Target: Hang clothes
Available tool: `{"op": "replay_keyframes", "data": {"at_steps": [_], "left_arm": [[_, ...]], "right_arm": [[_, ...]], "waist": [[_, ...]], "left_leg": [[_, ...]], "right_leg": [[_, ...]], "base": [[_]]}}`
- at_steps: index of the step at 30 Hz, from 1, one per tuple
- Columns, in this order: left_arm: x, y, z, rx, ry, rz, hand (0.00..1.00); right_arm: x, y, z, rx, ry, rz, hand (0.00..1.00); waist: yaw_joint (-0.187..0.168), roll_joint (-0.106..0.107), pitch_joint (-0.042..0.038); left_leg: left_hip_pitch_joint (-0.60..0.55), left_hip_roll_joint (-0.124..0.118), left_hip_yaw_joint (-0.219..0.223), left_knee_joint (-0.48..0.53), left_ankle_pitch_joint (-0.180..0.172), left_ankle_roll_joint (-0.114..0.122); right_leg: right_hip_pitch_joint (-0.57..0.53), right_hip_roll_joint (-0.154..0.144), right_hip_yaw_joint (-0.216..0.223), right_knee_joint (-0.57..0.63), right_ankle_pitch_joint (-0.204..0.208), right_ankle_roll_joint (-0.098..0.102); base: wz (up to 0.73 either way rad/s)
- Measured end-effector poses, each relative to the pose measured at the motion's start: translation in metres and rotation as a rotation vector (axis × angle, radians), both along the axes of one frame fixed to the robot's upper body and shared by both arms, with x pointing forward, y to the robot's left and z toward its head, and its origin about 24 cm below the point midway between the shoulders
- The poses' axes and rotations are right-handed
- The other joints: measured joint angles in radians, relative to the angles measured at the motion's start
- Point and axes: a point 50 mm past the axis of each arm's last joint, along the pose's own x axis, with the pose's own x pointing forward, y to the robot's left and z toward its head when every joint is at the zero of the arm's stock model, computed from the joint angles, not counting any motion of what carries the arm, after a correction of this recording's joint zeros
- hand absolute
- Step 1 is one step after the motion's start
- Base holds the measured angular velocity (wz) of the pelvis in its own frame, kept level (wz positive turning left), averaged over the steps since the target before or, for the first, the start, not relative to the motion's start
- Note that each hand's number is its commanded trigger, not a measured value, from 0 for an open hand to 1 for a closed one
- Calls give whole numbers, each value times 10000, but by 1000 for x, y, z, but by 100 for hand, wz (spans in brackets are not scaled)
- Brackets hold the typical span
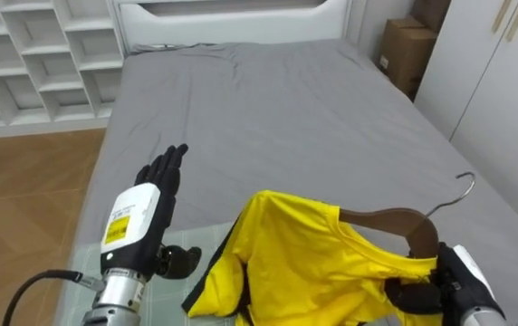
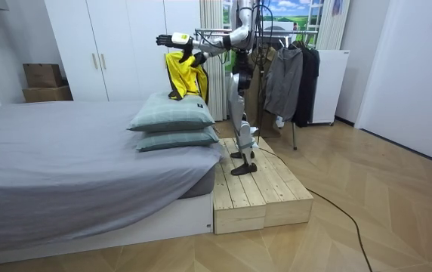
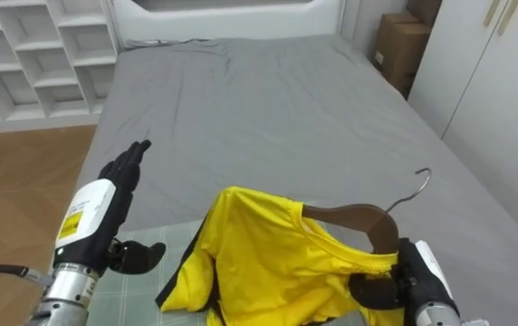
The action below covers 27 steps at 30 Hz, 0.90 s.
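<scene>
A yellow shirt point(image 1: 304, 263) with dark trim hangs on a brown wooden hanger point(image 1: 395, 219), whose metal hook point(image 1: 463, 186) points up to the right. My right hand point(image 1: 426, 292), at the lower right, is shut on the hanger's end through the shirt's shoulder. At the lower left, apart from the shirt, my left hand point(image 1: 155, 195) is raised with its fingers straight and open. In the room view I stand on a wooden platform point(image 2: 261, 189) at the foot of the bed, holding the shirt point(image 2: 178, 75) out over the pillows.
The grey bed point(image 1: 286, 100) stretches ahead, with two green pillows point(image 2: 172, 113) below my hands. White cubby shelves point(image 1: 33, 54) stand at the far left, cardboard boxes point(image 1: 404, 50) and a white wardrobe point(image 1: 494, 72) at the right. A clothes rack point(image 2: 276, 68) with dark garments stands behind me.
</scene>
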Motion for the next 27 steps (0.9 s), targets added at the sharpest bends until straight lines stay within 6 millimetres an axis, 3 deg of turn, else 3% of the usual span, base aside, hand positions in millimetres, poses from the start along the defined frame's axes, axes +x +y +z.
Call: {"op": "replay_keyframes", "data": {"at_steps": [6,16,27], "left_arm": [[-5,-1,-6,-430,302,76,0],[-10,1,-12,-436,700,44,0],[-19,3,-20,-616,1186,187,0]], "right_arm": [[0,-5,2,-91,-59,-141,100],[3,-4,5,-296,-157,-54,100],[11,1,23,-2780,-992,679,100]], "waist": [[46,-115,-16],[140,-129,-21],[168,-131,-27]], "left_leg": [[1,2,-3,1,0,0],[-33,1,-12,13,1,2],[-362,32,-194,295,1,3]], "right_leg": [[-6,-2,-12,23,0,0],[2,-18,-66,50,12,18],[-129,-29,-321,54,14,20]], "base": [[0],[0],[5]]}}
